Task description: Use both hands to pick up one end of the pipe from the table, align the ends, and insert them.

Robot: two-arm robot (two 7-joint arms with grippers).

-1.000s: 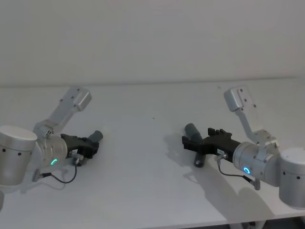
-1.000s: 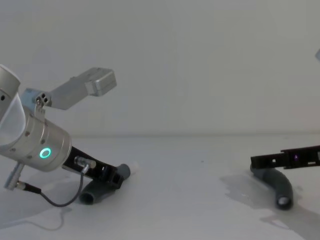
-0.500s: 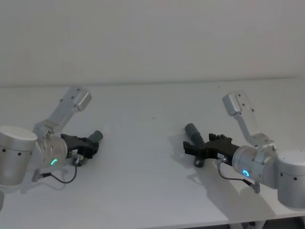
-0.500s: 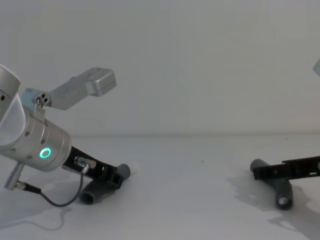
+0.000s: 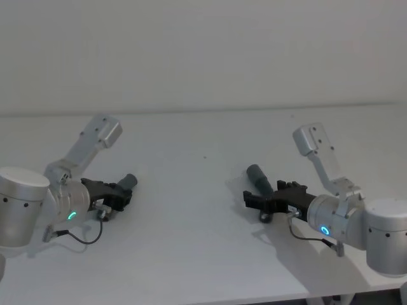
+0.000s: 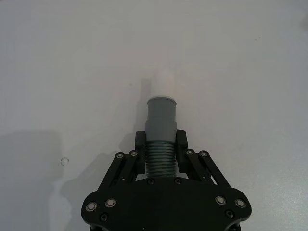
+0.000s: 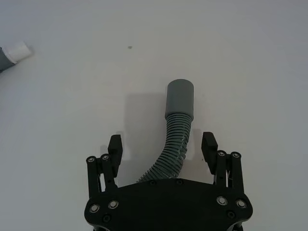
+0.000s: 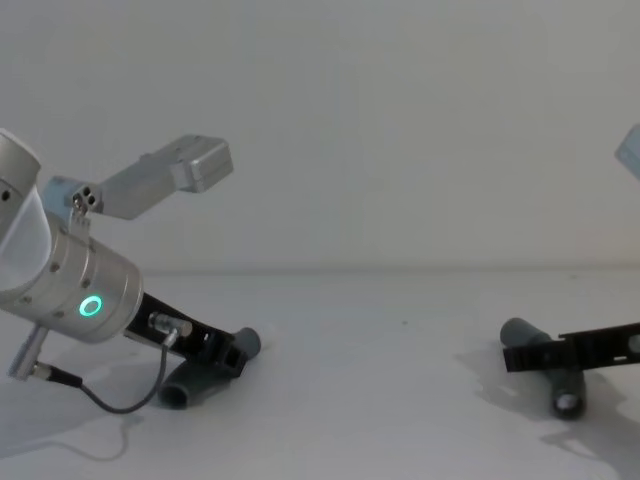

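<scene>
On the table [image 5: 191, 216] lie the two pieces of the pipe. My left gripper [image 6: 160, 142] is shut on the ribbed part of one piece [image 6: 160, 161], and its grey cuff [image 6: 161, 118] and white tip [image 6: 165, 82] stick out past the fingers. That gripper [image 5: 119, 194] sits low at the table's left, also shown in the chest view [image 8: 228, 355]. My right gripper [image 7: 162, 144] is open, with a finger [image 7: 114, 147] on each side of the other curved piece [image 7: 177, 137] and not touching it. This piece's wide cuff [image 7: 180, 98] points away from the gripper [image 5: 270, 197].
The white tip [image 7: 17, 50] of the left piece appears far off in the right wrist view. Bare table lies between the two arms and a plain wall stands behind. The table's front edge [image 5: 222, 298] runs close below the arms.
My right gripper has come down toward the table and now straddles its pipe piece, still open. The left gripper and its piece have not moved.
</scene>
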